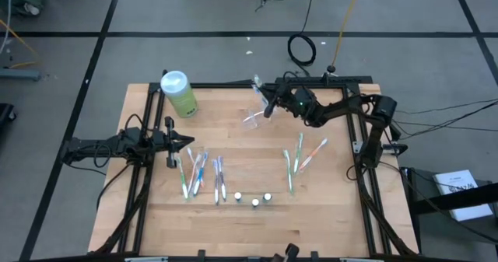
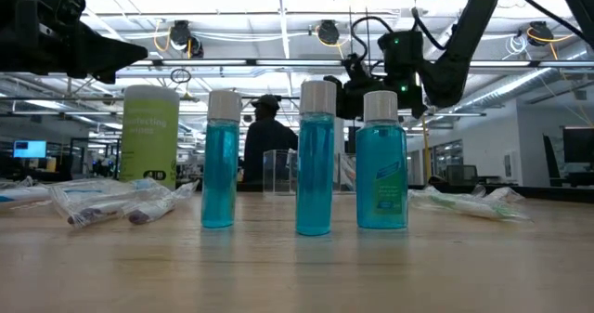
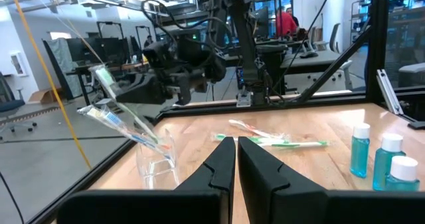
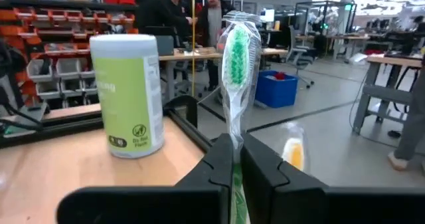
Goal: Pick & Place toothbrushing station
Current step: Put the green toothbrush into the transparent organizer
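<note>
Above clear holder [image 1: 254, 116], right tool [image 1: 267, 106] clamping wrapped toothbrush [image 4: 235, 64]

The high view looks straight down from well above, taking in the whole wooden table [image 1: 249, 207], both arms and floor around it. The low view sits at tabletop height, facing level across the table into the room, with 3 blue bottles [image 2: 316, 155] close to its lens. The left wrist view looks forward across the table toward the other arm and the clear holder [image 3: 156, 161]; it shares the blue bottles with the low view. The right wrist view faces outward past the table edge, close to the light-green bottle [image 4: 127, 94], which the high and low views also show.
</note>
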